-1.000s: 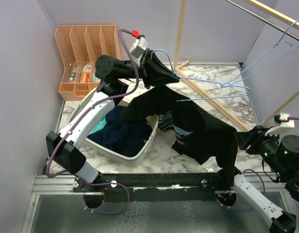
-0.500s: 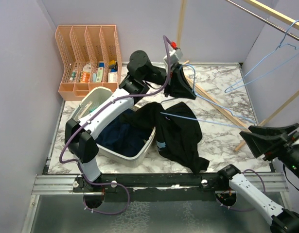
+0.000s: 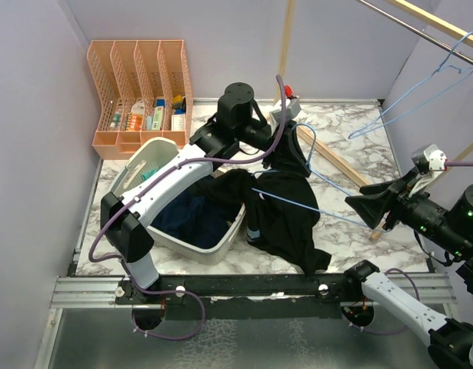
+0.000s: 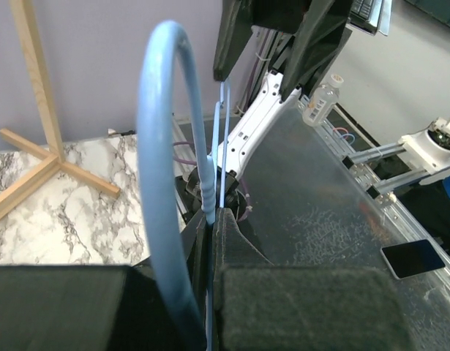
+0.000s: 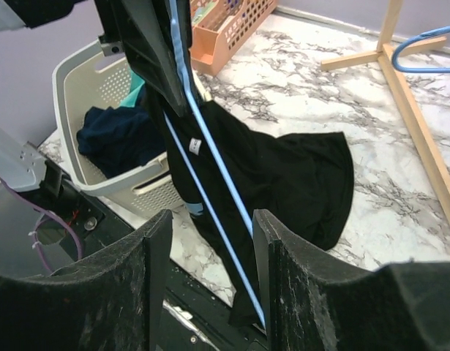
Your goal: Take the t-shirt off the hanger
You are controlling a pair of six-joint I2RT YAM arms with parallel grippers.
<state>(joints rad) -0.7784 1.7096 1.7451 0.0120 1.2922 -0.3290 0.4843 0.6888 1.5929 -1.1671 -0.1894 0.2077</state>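
The black t-shirt (image 3: 286, 215) lies crumpled on the marble table, its upper part bunched under my left gripper (image 3: 292, 150). My left gripper is shut on the neck of the light blue hanger (image 4: 210, 197), just below its hook (image 4: 162, 131). The hanger's bars (image 3: 328, 209) slant out over the shirt toward my right gripper (image 3: 363, 214). In the right wrist view my right gripper (image 5: 210, 274) is open, and the hanger's blue bars (image 5: 210, 168) pass between its fingers (image 5: 287, 278) above the shirt (image 5: 290, 175). I cannot tell whether the hanger's near end is still inside the shirt.
A white laundry basket (image 3: 144, 165) with dark blue clothes (image 3: 194, 219) stands left of the shirt. An orange organiser (image 3: 140, 84) is at the back left. A wooden rack (image 3: 336, 157) crosses the back right, with a second blue hanger (image 3: 421, 108) on its rail.
One second ago the shirt stretched from the hanger to my right gripper; it then dropped onto the table. My right gripper pulled away and has come back to the hanger's end. My left arm shifted right.
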